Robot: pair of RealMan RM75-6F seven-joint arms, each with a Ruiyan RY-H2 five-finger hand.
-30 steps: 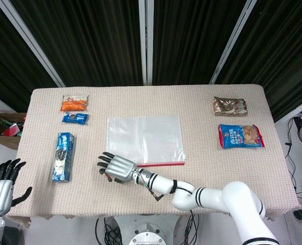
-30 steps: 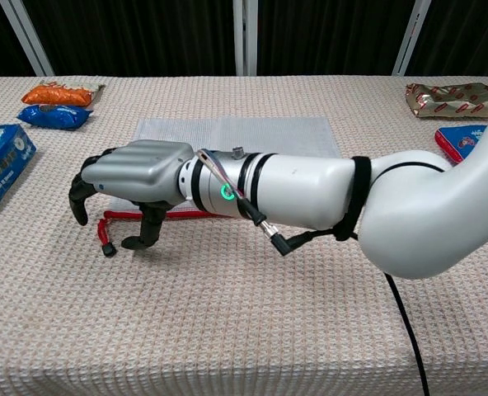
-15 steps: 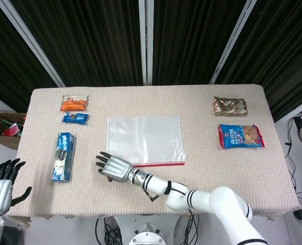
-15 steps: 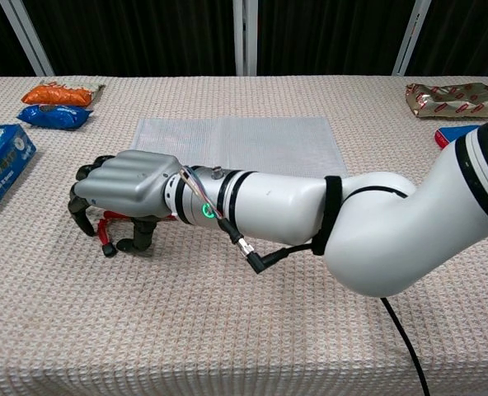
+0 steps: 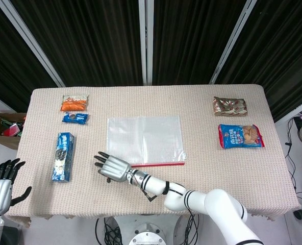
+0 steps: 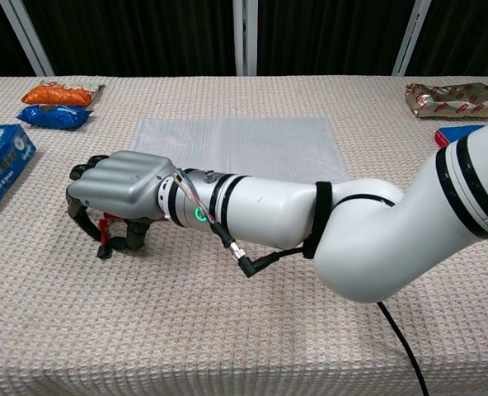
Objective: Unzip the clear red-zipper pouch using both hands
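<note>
The clear pouch (image 5: 145,139) lies flat in the middle of the worktop (image 5: 202,153), a thin see-through plastic rectangle with a red zipper (image 5: 158,164) running along its near edge. From the chest view a red pull cord (image 6: 105,231) trails off the zipper's left end, right under the right hand (image 6: 116,194).

That hand is a smooth silver shell with dark fingers (image 6: 79,216), palm down, fingers curled around the cord at the pouch's near-left corner; can't tell if it's actually pinching it. Compared with a second ago, the hand has slid further left and dropped lower, and the fingers have tucked in tighter over the cord.

The left hand (image 5: 2,181) sits off the worktop's near-left corner, fingers spread, holding nothing, same as before.

The worktop cloth is a beige waffle weave. On the left there's an orange snack bag (image 5: 74,104), a small blue packet (image 5: 75,118) and a long blue box (image 5: 63,156). On the right, a crinkly brown wrapper (image 5: 229,106) and a blue-red snack bag (image 5: 241,136).
</note>
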